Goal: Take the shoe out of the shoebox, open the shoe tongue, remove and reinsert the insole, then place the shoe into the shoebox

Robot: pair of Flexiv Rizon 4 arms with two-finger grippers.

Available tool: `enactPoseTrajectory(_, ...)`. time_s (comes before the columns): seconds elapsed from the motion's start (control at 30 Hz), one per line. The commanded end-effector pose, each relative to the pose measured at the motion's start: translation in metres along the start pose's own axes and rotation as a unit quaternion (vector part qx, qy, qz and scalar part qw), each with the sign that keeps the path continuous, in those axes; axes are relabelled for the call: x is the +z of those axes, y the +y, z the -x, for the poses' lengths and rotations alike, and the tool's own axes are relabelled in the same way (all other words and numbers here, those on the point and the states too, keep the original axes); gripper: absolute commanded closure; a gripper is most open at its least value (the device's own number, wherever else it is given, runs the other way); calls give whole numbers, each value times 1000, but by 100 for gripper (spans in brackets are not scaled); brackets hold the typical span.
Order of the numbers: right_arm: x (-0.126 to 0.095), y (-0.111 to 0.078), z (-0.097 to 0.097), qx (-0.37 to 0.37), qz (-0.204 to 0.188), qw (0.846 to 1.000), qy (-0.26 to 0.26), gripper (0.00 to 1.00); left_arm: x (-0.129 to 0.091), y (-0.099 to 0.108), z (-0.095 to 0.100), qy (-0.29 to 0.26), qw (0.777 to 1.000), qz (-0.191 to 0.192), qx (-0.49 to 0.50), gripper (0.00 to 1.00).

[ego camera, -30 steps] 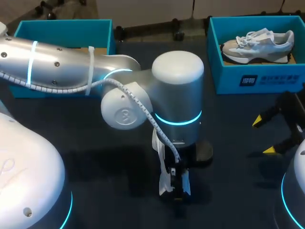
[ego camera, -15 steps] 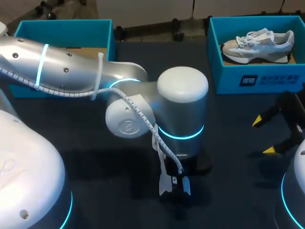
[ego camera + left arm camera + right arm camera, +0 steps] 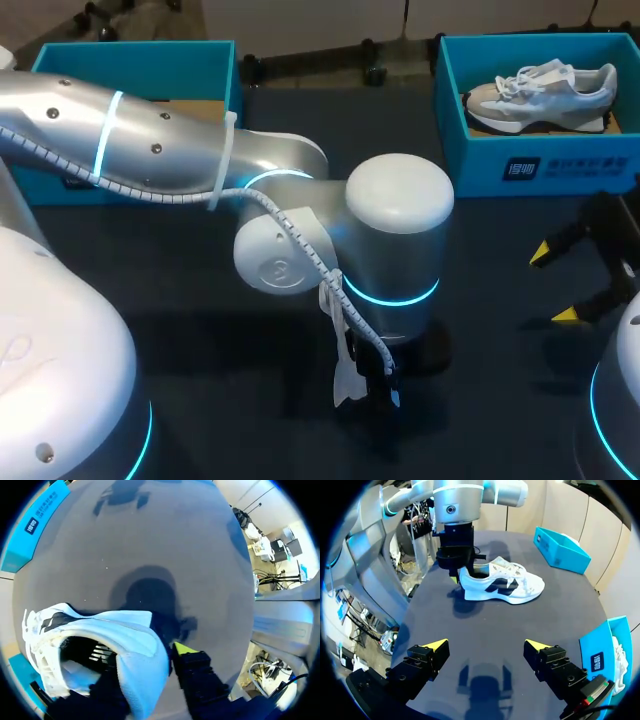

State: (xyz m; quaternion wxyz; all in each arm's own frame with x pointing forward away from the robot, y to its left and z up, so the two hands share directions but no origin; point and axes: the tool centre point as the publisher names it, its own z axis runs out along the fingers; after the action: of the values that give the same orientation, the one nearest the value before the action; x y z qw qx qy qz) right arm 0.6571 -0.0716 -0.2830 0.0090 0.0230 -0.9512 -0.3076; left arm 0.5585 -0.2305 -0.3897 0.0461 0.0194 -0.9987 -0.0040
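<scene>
Left claw (image 3: 150,672): you pinch the white shoe (image 3: 502,587) by its heel, probably to hold it upright | Right claw (image 3: 485,647): open, empty, free to pull the tongue.

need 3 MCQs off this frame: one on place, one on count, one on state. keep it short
1. Where is the white shoe with black side marks?
A. in a shoebox
B. out on the table, heel at the left gripper
C. between the right gripper's fingers

2. How many teal shoeboxes show in the head view?
A. one
B. two
C. three

3. The right gripper is:
A. open, empty
B. shut on the shoe
C. shut on an insole

Key:
1 B, the right wrist view shows the left gripper on its heel.
2 B, one far left, one far right.
3 A, its yellow tips stand wide apart.
</scene>
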Motion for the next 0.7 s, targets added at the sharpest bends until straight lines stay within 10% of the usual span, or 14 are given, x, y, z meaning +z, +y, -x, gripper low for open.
enactPoseTrajectory(0.03, 0, 0, -1, 0, -1, 1000, -1, 0, -3, 2, 2, -2, 1000, 0, -1, 100)
enactPoseTrajectory(0.7, 0, 0, -1, 0, -1, 1000, -1, 0, -89, 37, 54, 20, 997, -44, 52, 100)
